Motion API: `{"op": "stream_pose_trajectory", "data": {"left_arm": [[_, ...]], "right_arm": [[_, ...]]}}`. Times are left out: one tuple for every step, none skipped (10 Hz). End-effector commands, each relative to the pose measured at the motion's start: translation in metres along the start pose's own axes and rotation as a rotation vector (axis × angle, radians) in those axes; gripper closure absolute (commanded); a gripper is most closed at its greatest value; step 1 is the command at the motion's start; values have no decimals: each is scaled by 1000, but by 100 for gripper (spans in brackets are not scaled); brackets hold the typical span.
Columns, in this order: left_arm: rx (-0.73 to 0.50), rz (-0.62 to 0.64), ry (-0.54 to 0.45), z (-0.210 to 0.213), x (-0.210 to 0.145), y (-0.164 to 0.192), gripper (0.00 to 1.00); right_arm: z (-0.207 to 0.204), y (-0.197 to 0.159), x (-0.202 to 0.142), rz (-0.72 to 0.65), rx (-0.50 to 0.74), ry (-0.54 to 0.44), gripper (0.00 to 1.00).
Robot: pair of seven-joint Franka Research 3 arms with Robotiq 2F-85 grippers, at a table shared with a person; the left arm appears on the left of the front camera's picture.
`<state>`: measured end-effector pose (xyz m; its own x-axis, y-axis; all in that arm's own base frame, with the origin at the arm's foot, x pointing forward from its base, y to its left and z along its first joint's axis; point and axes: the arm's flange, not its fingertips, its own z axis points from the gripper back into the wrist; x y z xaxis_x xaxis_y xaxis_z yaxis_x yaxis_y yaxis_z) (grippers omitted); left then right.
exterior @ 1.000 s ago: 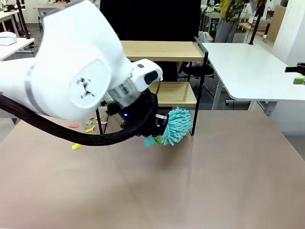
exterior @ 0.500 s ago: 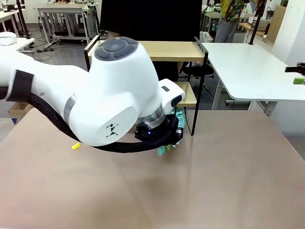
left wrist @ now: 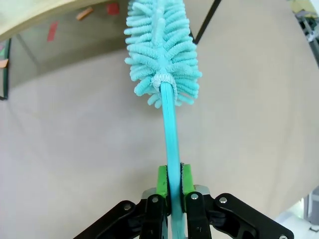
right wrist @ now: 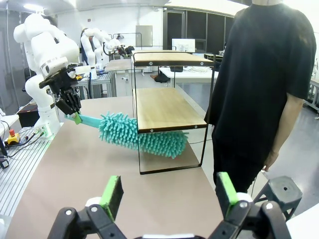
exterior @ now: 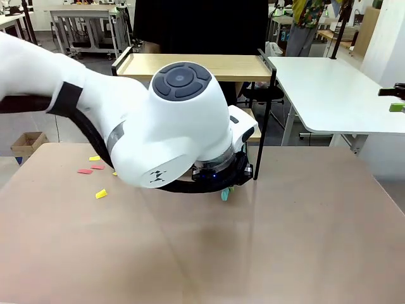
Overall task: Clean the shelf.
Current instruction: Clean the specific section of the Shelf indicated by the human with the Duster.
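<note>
Brown tabletop (exterior: 285,240) bears the shelf (exterior: 202,65) at its 12 o'clock edge in the front view, both boards level on the black frame. A teal duster (right wrist: 134,133) has its fluffy head under the lower board, between board and table; whether it touches either I cannot tell. In the right wrist view its handle runs out toward 9 o'clock to the left gripper (left wrist: 171,179), whose green pads are clamped on the handle. The right gripper (right wrist: 168,191) hangs well back from the shelf, at its 6 o'clock, fingers spread wide. Paper scraps (exterior: 100,194) lie on the table at the shelf's 8 o'clock in the front view. A person (right wrist: 264,74) in black stands just beside the shelf, at 3 o'clock in the right wrist view.
</note>
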<state>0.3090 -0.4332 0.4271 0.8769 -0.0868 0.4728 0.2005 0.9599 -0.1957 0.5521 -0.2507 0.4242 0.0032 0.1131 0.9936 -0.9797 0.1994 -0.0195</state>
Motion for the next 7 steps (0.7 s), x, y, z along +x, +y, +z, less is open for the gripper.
{"op": "stream_pose_trajectory", "data": {"left_arm": [[5,32,-48,-35,10,-27,87],[-7,34,-41,-46,15,-34,87],[-12,27,-46,-59,19,-44,87],[-8,22,-51,-70,22,-51,87],[11,24,-56,-81,24,-55,87],[56,28,-63,-94,24,-57,87],[74,49,-51,-106,23,-55,87]], "right_arm": [[-2,0,4,7,2,-1,0],[-2,0,4,7,2,-1,0],[-2,0,4,7,2,-1,0],[-2,0,4,7,2,-1,0],[-2,0,4,7,2,-1,0],[-2,0,4,7,2,-1,0],[-2,0,4,7,2,-1,0]]}}
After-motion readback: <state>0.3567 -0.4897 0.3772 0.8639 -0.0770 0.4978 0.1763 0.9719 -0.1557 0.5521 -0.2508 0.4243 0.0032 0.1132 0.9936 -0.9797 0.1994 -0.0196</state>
